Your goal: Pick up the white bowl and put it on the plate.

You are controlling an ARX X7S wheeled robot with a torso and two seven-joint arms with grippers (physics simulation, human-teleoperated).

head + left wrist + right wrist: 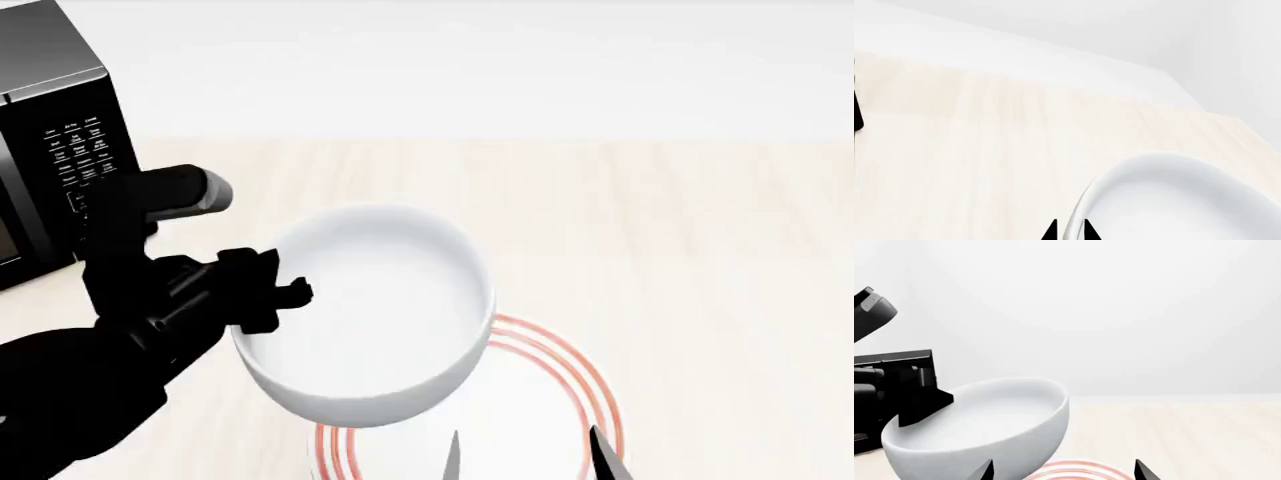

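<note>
A: Where was the plain, deep, glossy white bowl [367, 320]?

B: Up off the pale wood-grain bench [694, 230], tilted, hanging over the far-left part of the round, shallow white plate with thin red rings [554, 385]. In the right wrist view a gap showed between the bowl's underside and the plate's rings.

A: What held it?

B: The black left pincer [287, 295] pinched the bowl's near-left rim. In the left wrist view its two tips sat either side of the thick wall, one inside and one outside, pressed against it.

A: How much of the plate could you see?

B: Only part. The bowl covered its left and far side in the head view, and the picture's lower edge cut off the near side. I counted the rings on the right side only.

A: And the right pincer [527, 455]?

B: Just two dark tips poked up from the bottom of the head view, over the plate, standing well apart with nothing between them. The rest was out of frame.

A: Anything else?

B: A black boxy microwave [54, 150] stood at the far left, cut off by the frame, with its button panel showing. The labels were too small to read.
</note>
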